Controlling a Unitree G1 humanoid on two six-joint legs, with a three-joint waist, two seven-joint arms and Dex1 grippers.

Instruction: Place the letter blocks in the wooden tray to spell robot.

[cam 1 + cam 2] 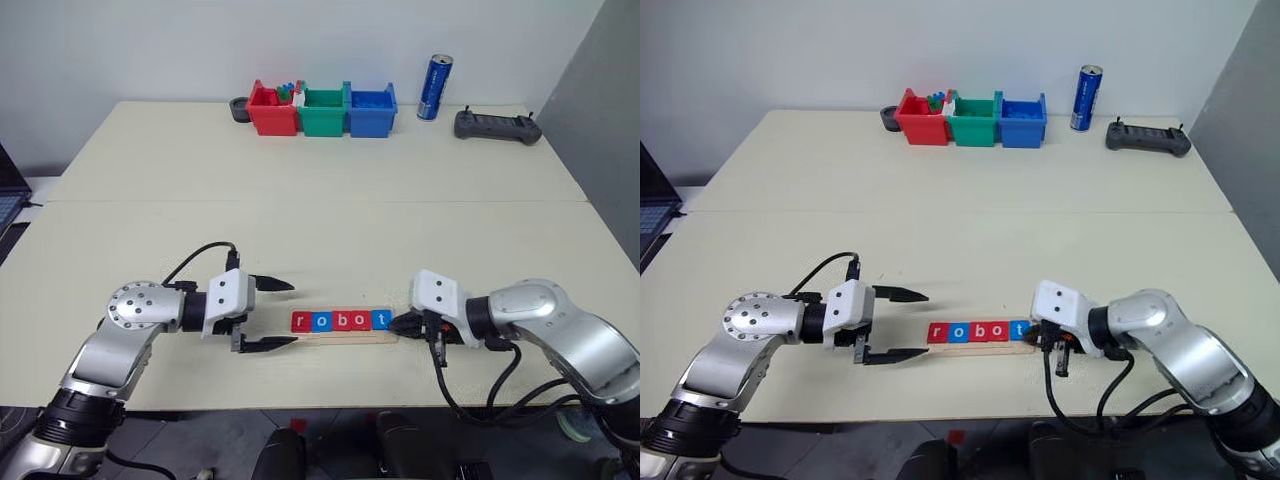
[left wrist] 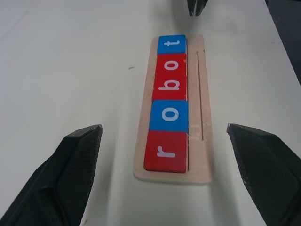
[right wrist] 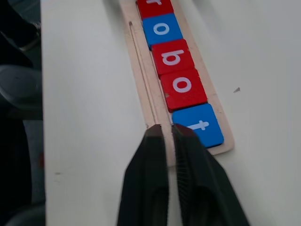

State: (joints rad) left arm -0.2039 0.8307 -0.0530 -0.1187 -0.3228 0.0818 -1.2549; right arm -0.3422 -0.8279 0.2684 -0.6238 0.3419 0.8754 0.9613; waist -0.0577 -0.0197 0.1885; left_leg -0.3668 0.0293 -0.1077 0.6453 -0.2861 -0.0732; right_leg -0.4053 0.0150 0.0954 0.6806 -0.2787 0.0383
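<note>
my left gripper (image 1: 283, 313) stands wide open and empty, fingers spread level above the table (image 1: 300, 200), pointing along the wooden tray (image 2: 200, 136) from its "r" end, just short of it. the tray lies between my two grippers, near the table's front edge. the five letter blocks (image 1: 340, 321) sit in it edge to edge, reading r-o-b-o-t away from my left gripper: red, blue, red, red, blue. my right gripper (image 3: 168, 131) is at the opposite end, its fingers drawn narrow with only a thin gap between them, holding nothing; the tips sit just beside the blue "t" block (image 3: 201, 125), at the tray's groove. whether they touch the wood i cannot tell. well beyond both grippers, at the far edge: red, green and blue bins (image 1: 322, 109) in a row, a blue can (image 1: 434, 88), a dark controller (image 1: 497, 126).
</note>
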